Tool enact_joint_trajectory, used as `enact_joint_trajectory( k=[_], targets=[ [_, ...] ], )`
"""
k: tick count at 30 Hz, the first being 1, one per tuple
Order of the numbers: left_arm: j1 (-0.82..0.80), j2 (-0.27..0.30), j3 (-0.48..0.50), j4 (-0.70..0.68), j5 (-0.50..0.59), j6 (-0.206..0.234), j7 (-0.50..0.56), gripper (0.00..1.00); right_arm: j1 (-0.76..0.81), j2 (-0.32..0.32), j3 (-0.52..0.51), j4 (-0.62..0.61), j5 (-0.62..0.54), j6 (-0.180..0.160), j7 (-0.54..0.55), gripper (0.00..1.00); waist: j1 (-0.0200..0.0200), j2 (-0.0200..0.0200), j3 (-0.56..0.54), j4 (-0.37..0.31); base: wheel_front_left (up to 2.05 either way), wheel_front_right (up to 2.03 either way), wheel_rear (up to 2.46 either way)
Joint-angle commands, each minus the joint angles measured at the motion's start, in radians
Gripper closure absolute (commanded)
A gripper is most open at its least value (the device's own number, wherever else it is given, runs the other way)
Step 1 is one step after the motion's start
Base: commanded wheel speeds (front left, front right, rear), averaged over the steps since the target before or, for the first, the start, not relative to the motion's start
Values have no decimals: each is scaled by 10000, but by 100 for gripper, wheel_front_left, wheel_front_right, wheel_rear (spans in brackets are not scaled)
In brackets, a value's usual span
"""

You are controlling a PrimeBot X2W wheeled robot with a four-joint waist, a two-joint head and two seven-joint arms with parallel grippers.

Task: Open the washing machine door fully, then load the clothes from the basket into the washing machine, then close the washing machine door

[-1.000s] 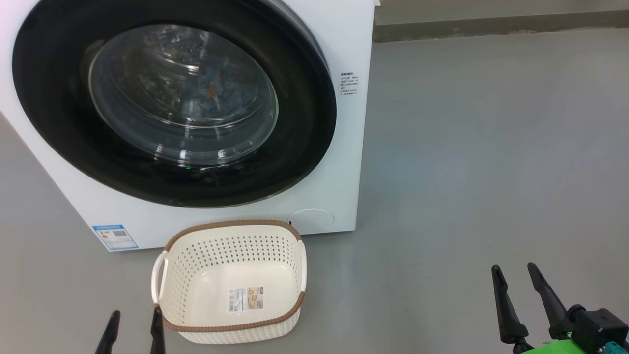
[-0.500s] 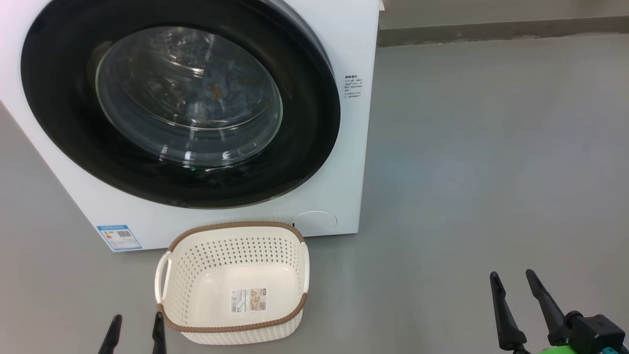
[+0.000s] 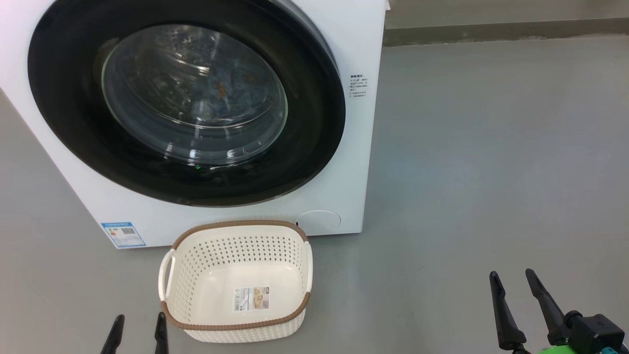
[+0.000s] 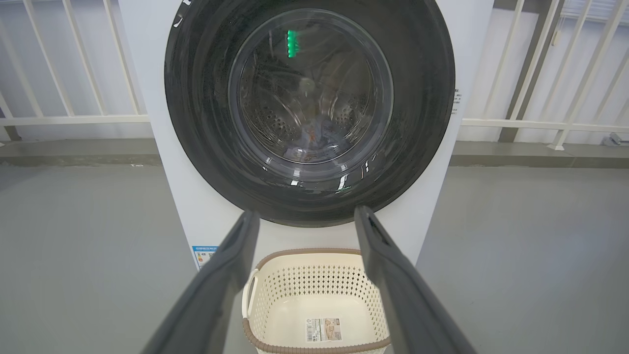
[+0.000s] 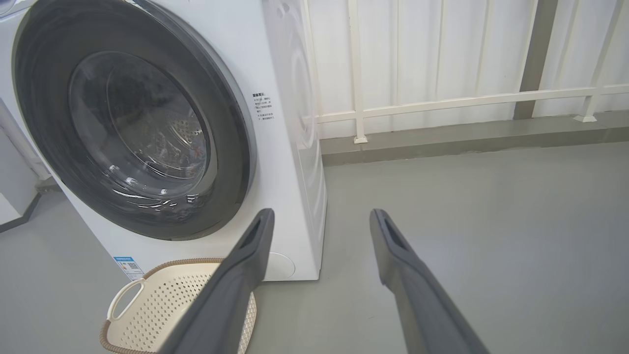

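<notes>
Standing beside left end effector [image 3: 140, 316], basket [image 3: 236, 250] (upright)

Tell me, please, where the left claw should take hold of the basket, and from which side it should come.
Probably the white loop handle on the left end of the basket, approached from above on that side. The basket stands upright on the floor, the handle juts out as an open loop a finger could enter, and the open left claw hangs near that end.

glossy black door rim [image 3: 314, 128], perforated plastic basket [image 3: 196, 275]
</notes>
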Motion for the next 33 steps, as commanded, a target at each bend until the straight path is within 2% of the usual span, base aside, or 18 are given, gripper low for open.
enact_joint_trajectory(
  k=[1,3,4,7,14,19,33],
  targets=[
    [-178,118,283,-199,81,-25,-80,0,-110,-56,244,-266,7,-23,-47,0,0,0,-12,14,0,0,0],
    [-158,118,264,-180,67,-61,-80,0,-116,-55,273,-252,5,-23,-47,0,0,0,-19,16,0,0,0],
    [-149,118,253,-152,39,-89,-80,100,-119,-54,291,-247,-2,-23,-47,100,0,0,-22,15,0,0,0],
    [22,-149,-83,516,-3,-33,62,100,8,50,48,505,-12,2,12,100,0,0,-21,19,0,0,0],
    [-129,-131,-46,640,-801,-56,235,100,-93,52,23,597,740,1,222,100,23,0,-23,1,0,0,0],
    [-256,-106,-14,716,-1395,-75,366,100,-169,49,18,634,1305,0,365,100,2,0,10,-12,0,0,0],
    [-593,-49,76,907,-2928,-123,711,100,-377,39,-5,725,2773,-3,744,100,1,0,53,-47,0,0,0]
  ],
)
